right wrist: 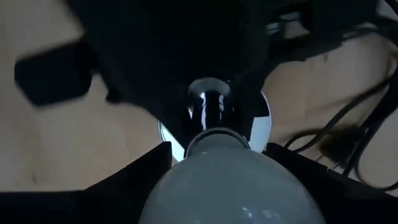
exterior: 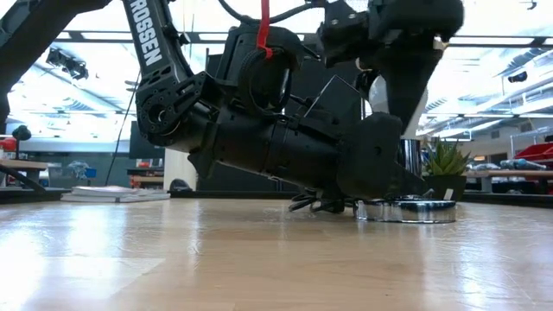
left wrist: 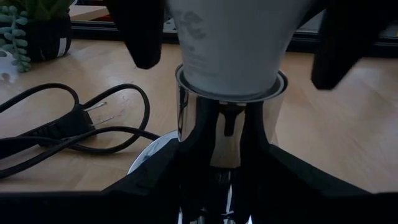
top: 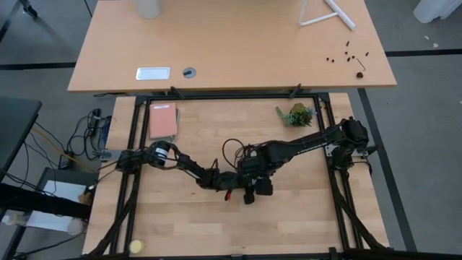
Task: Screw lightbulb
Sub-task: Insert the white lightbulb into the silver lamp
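The right end effector (right wrist: 217, 186) grips the lightbulb (right wrist: 233, 186), seated in the socket (left wrist: 227, 134). The left end effector (left wrist: 227, 186) clamps that socket on the counter (top: 289, 217).

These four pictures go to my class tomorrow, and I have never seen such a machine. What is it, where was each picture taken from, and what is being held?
It is a robot with two dark arms at a wooden table. One camera looks straight down, one sits at table height, and one rides on each wrist. The arms meet mid-table. The right claw holds the white lightbulb from above, its narrow end set in a shiny metal socket. The left claw grips that socket lower down, its fingers either side. Also on the table: a black cord with a plug, a small potted plant and a pink book.
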Action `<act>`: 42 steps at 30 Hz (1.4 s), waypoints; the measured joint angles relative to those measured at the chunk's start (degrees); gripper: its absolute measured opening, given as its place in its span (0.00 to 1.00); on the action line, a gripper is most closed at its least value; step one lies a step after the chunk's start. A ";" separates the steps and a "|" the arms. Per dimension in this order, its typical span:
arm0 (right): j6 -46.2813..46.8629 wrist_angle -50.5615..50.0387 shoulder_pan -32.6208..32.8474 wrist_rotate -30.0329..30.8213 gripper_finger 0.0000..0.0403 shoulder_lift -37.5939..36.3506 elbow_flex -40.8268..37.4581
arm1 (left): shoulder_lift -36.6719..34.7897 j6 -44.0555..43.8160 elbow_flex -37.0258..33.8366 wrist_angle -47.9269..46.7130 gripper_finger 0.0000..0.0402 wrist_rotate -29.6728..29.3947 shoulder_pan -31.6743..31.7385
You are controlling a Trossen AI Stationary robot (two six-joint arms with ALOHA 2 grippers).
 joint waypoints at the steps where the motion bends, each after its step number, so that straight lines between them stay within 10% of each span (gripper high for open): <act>1: 2.39 0.44 -0.02 0.08 0.66 0.00 -0.02 | 0.02 -0.47 0.00 0.00 0.49 -0.26 0.00; 18: 41.25 0.10 -0.28 4.34 0.67 0.09 -0.02 | 0.04 -2.53 -0.02 0.39 0.49 -2.98 0.09; 42: 9.63 -5.74 0.96 5.59 0.94 -0.90 10.61 | 0.04 -2.55 0.02 0.22 0.49 -3.09 0.11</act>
